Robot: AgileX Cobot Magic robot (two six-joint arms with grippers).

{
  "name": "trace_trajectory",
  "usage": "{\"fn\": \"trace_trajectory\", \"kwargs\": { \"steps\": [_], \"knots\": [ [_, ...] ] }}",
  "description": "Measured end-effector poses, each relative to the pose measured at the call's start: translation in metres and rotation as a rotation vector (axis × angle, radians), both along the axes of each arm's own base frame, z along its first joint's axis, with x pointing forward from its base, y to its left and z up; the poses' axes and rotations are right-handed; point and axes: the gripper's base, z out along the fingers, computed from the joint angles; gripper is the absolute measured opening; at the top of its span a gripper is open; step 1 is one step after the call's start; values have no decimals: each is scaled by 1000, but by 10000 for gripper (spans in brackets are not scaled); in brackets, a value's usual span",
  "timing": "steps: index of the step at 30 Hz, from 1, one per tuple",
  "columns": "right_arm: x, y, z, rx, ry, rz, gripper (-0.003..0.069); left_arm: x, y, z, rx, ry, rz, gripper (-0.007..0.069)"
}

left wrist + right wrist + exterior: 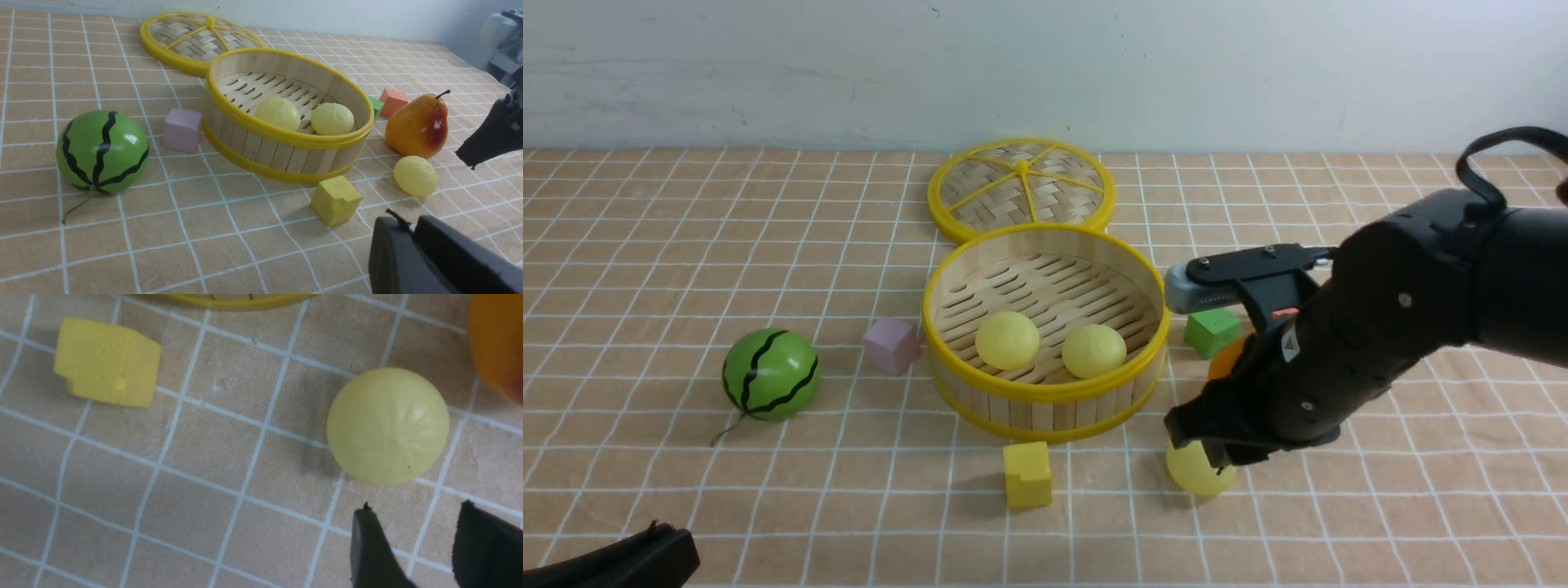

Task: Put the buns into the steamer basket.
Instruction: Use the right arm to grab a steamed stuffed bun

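The steamer basket (1045, 392) stands mid-table with two pale-yellow buns (1007, 339) (1094, 350) on its slatted floor. A third bun (1194, 478) lies on the cloth in front of the basket to the right. My right gripper (1205, 449) hangs just above it. In the right wrist view its fingers (367, 539) are spread, the right gripper (416, 509) open, and that bun (388, 425) lies just beyond the tips, not between them. My left gripper (410, 228) is raised at the near left, fingers together and holding nothing.
The woven lid (1021, 189) lies behind the basket. A yellow cube (1027, 474) sits left of the loose bun, with a pear (419, 124) and a green cube (1213, 331) behind it. A pink cube (890, 345) and a watermelon ball (770, 374) are left of the basket.
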Motion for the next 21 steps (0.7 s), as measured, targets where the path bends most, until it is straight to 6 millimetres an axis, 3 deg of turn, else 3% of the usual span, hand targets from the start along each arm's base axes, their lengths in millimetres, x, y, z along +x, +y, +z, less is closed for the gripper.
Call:
{"fn": "trace_trajectory", "kwargs": {
  "steps": [21],
  "knots": [
    [24,9,-43,-46,-54,37,290,0,0,0,0,0,0,72]
  ]
}}
